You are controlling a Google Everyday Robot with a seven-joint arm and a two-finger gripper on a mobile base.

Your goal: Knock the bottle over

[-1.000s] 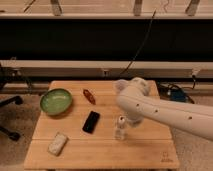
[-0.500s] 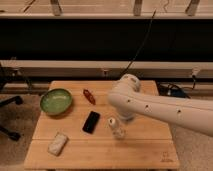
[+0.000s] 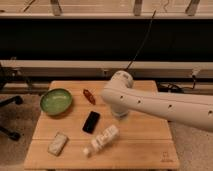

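Note:
The bottle (image 3: 102, 140) is small, pale and translucent with a white cap. It lies on its side on the wooden table (image 3: 145, 150), near the front middle, with the cap pointing to the front left. My white arm (image 3: 160, 105) reaches in from the right. The gripper (image 3: 119, 113) hangs under the arm's rounded end, just behind and to the right of the bottle and mostly hidden by the arm. It does not touch the bottle.
A black phone (image 3: 91, 122) lies just left of the bottle. A green bowl (image 3: 56, 101) sits at the back left, with a small red-brown object (image 3: 89, 96) beside it. A pale flat block (image 3: 58, 143) lies at the front left. A black cable hangs behind the table.
The bottle stood upright under the arm and now lies toppled on its side toward the front left. The arm has moved slightly left.

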